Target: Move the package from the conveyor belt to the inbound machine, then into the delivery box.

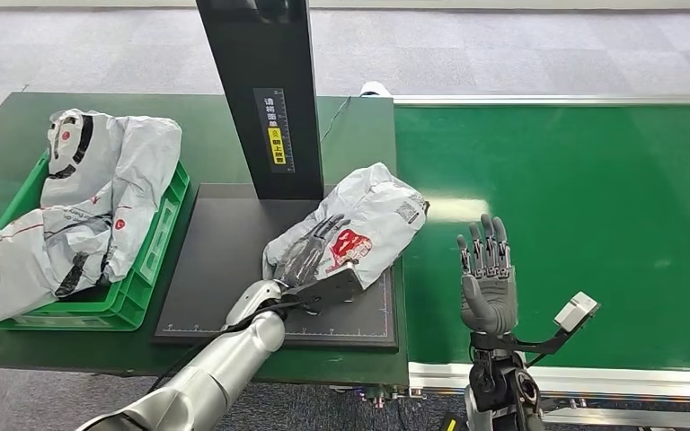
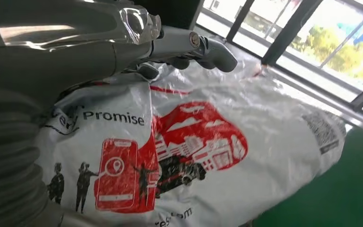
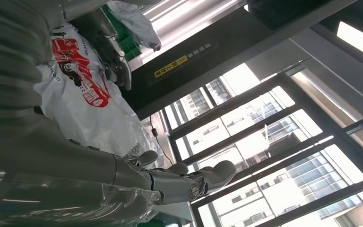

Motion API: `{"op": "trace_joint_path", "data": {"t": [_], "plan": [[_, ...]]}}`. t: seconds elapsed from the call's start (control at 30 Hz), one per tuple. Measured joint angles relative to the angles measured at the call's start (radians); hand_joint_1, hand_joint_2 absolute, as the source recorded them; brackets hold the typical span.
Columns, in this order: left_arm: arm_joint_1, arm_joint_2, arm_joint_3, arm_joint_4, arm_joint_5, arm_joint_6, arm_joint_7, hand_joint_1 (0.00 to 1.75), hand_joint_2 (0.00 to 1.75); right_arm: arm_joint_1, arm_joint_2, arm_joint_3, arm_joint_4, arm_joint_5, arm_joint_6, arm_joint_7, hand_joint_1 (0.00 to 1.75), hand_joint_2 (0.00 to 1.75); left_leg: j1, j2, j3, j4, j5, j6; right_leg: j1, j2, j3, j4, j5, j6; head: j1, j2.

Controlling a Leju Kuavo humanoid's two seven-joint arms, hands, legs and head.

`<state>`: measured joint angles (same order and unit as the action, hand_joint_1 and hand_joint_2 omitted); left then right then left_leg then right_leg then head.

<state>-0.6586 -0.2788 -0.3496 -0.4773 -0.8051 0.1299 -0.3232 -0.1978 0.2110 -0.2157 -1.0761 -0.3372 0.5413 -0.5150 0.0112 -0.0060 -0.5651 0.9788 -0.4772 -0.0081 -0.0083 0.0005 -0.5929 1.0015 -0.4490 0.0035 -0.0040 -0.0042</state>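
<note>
The green conveyor belt (image 1: 575, 224) lies under the raised right hand (image 1: 485, 269), whose fingers are spread and hold nothing. The white plastic package with red print (image 1: 364, 224) rests on the black scanner platform's (image 1: 225, 260) right edge, the left hand (image 1: 310, 251) lying flat on it, grip unclear.

One package (image 1: 359, 224) on the black inbound machine (image 1: 225, 260); one green delivery box (image 1: 144, 269) left of the machine, holding about three more white packages (image 1: 108, 180), exact count unclear. One conveyor belt (image 1: 593, 224) right of the machine, two hands.
</note>
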Motion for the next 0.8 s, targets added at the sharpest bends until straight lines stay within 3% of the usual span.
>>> {"op": "trace_joint_path", "data": {"t": [0.23,0.27,0.4,0.43,0.8], "plan": [[-0.027,0.004,-0.032,0.070,0.002,-0.030,0.011,0.00,1.75,0.003,-0.002,-0.008,0.003,-0.024,0.003,0.014,0.00,1.75,0.000,0.000,0.000,0.000,0.000,0.000,0.000,0.000,0.001,0.000,0.000,0.000,0.000,0.000],[-0.028,0.005,-0.035,0.076,0.002,-0.032,0.011,0.07,1.75,0.003,-0.002,-0.009,0.005,-0.024,0.003,0.014,0.00,1.75,0.000,0.000,0.000,0.000,0.000,0.000,0.000,0.000,0.001,0.000,0.000,0.000,0.000,0.000],[-0.036,0.008,-0.050,0.093,-0.006,-0.051,0.018,1.58,1.75,0.001,-0.003,-0.013,0.011,-0.026,0.003,0.013,0.00,1.75,0.000,0.000,0.000,0.000,0.000,0.000,0.000,0.000,0.001,0.000,0.000,0.000,0.000,0.000],[-0.039,0.008,-0.055,0.096,-0.011,-0.058,0.021,1.69,1.75,0.001,-0.004,-0.015,0.011,-0.027,0.003,0.013,0.00,1.75,0.000,0.000,0.000,0.000,0.000,0.000,0.000,0.000,0.001,0.000,0.000,0.000,0.000,0.000],[-0.076,0.011,-0.082,0.113,-0.019,-0.076,0.031,1.75,1.75,0.023,-0.006,-0.042,0.010,-0.032,0.021,0.021,0.00,1.75,0.000,0.000,0.002,0.000,0.000,0.000,0.000,0.000,0.002,0.000,0.000,0.000,0.000,0.000]]}}
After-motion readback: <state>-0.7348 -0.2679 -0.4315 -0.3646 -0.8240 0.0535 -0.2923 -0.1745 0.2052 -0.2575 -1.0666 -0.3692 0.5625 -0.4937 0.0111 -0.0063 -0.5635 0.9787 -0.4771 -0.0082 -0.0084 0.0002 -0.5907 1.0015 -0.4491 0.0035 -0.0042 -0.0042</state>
